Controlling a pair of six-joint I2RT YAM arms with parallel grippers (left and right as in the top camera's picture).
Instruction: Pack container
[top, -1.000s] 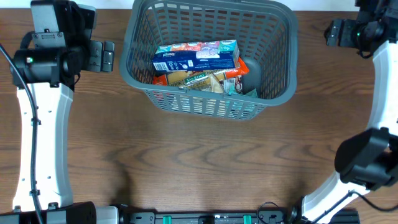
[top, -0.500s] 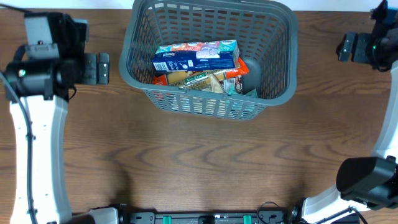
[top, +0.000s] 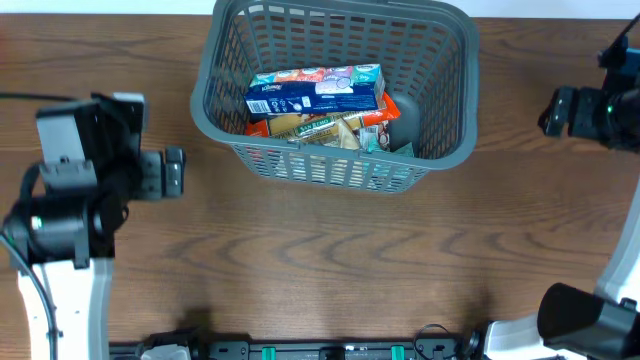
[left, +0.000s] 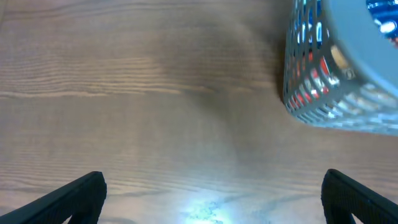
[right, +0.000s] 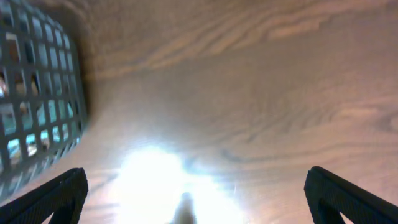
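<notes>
I see the container (top: 330, 168) sitting at the middle of the table's (top: 330, 260) far edge, a tissue box (top: 315, 90) lying on top of the packets (top: 330, 126) inside. My left gripper (left: 214, 198) hangs over the wood towards the left edge, jaws wide apart and empty. My right gripper (right: 199, 198) is spread wide too, holding nothing, off the container's right side.

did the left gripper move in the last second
Yes. Seen from overhead, the left gripper has slid down the picture, from beside the basket's left rim to level with its front wall.
</notes>
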